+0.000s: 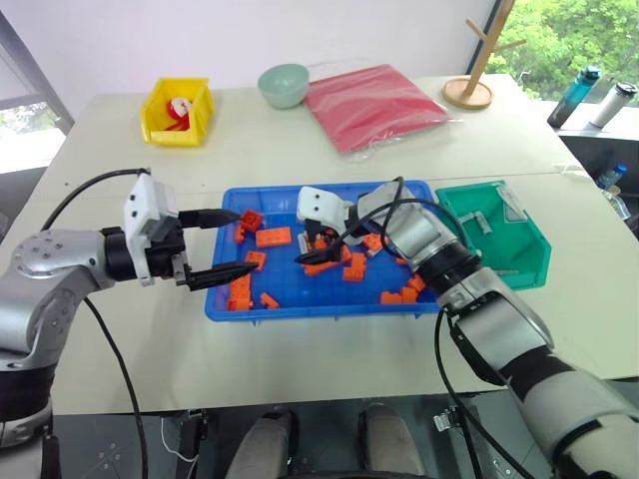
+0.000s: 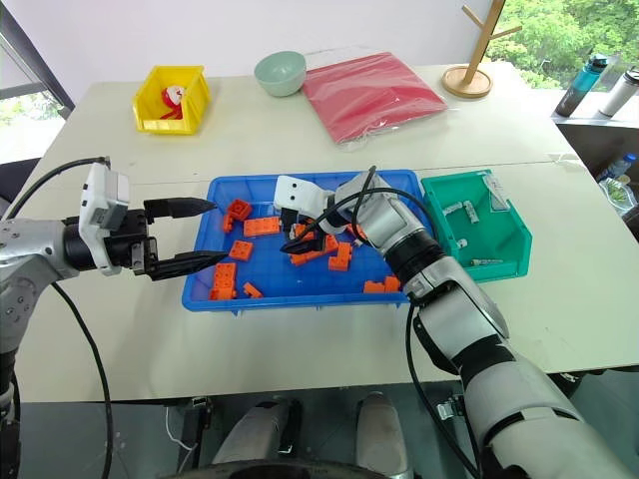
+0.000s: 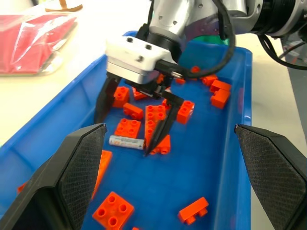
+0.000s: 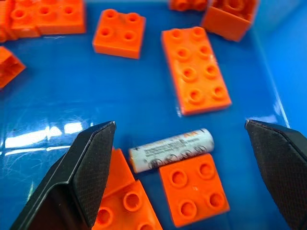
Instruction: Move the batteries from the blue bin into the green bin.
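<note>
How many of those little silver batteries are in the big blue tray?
1. The battery lies flat on the floor of the blue bin among orange bricks, between the open fingers of the right hand. Bricks or the arm may hide more.

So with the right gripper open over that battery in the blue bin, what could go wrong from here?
The battery lies against orange bricks, so the right gripper could pinch a brick too, or knock the battery rolling. The left gripper hangs open over the blue bin edge nearby, so the arms could collide.
</note>
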You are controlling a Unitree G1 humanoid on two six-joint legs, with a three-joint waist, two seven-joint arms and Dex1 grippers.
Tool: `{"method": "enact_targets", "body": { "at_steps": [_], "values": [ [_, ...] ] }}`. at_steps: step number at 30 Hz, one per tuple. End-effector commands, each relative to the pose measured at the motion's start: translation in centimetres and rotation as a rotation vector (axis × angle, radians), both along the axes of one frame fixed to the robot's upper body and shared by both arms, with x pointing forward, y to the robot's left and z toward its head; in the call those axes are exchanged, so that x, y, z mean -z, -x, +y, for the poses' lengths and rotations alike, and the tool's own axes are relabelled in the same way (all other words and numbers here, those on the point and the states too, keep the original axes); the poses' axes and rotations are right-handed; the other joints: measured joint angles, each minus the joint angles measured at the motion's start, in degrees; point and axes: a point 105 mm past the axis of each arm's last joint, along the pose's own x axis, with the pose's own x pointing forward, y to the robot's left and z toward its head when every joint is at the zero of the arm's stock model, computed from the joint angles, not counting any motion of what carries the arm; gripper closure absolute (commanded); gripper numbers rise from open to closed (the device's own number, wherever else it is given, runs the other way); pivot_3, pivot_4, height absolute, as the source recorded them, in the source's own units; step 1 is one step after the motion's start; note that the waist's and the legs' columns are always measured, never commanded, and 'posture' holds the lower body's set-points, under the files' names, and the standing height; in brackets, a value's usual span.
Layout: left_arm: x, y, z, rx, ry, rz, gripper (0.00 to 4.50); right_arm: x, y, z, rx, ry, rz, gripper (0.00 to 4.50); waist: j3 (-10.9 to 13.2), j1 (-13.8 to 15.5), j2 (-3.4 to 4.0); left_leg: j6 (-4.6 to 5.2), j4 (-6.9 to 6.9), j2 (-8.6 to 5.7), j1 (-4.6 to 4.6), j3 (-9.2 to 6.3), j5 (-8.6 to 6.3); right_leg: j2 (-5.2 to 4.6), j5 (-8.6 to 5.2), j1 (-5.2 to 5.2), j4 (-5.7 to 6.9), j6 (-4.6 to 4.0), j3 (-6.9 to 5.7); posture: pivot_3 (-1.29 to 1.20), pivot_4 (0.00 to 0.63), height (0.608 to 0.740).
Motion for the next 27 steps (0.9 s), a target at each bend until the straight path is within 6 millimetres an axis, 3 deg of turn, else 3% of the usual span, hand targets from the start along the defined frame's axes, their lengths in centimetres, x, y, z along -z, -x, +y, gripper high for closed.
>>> {"method": "enact_targets", "body": {
  "at_steps": [1,14,27],
  "values": [
    [-1.2,0.4,0.1,-0.003,-0.003,-0.053,0.00,-0.6,0.0,0.7,-0.077,0.043,-0.042,0.06,0.00,-0.09,0.00,0.00,0.00,0.01,0.00,0.00,0.00,0.00,0.00,-0.01,0.00,0.00,0.00,0.00,0.150,0.717],
    [-1.5,0.2,0.1,-0.018,0.005,-0.071,0.00,0.1,-1.6,-1.0,-0.087,0.182,-0.057,0.06,0.00,-0.18,0.00,-0.01,-0.01,0.01,0.04,-0.02,0.00,0.02,0.00,0.00,0.00,0.00,0.00,0.00,0.150,0.717],
    [-1.5,0.0,0.0,-0.019,0.001,-0.079,0.00,1.0,-1.2,0.0,-0.085,0.138,0.009,0.06,-0.01,-1.44,0.01,-0.02,0.00,0.03,0.06,-0.07,0.01,0.04,0.00,0.02,0.02,0.00,0.00,0.00,0.150,0.717]
  ]
}}
